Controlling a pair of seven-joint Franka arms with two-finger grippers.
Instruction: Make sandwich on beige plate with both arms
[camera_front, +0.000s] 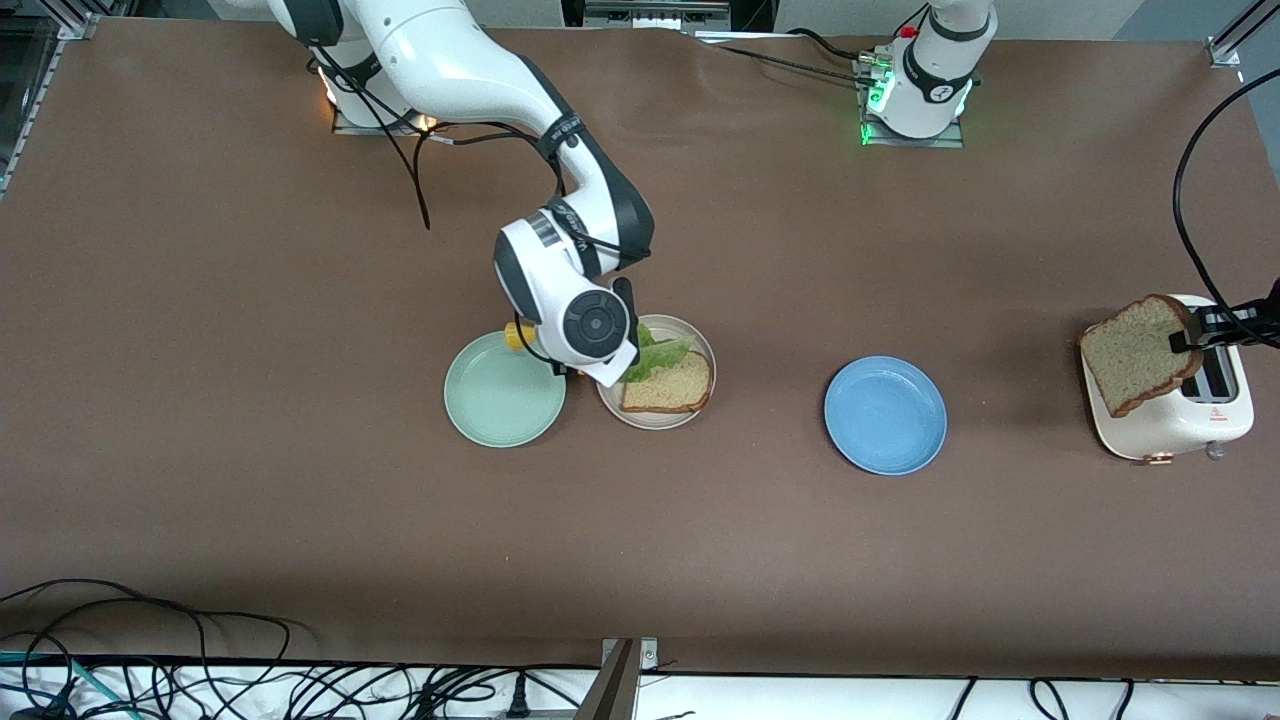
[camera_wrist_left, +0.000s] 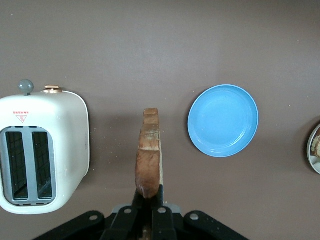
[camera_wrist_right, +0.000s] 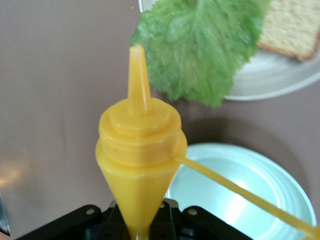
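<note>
A square bread slice (camera_front: 668, 385) lies on the beige plate (camera_front: 655, 418), and a ruffled green lettuce leaf (camera_front: 655, 357) lies partly on the slice and over the plate's rim. My right gripper (camera_wrist_right: 137, 226) is shut on a yellow squeeze bottle (camera_wrist_right: 140, 150), whose nozzle hangs above the gap between the beige plate and the mint green plate (camera_front: 503, 392). My left gripper (camera_front: 1192, 340) is shut on a second bread slice (camera_front: 1140, 352), held on edge over the table beside the toaster (camera_front: 1175, 405). The left wrist view shows that slice (camera_wrist_left: 149, 160) edge-on between the jaws.
A blue plate (camera_front: 885, 415) sits between the beige plate and the toaster. The toaster's two slots (camera_wrist_left: 27, 165) hold nothing. Cables run along the table edge nearest the front camera.
</note>
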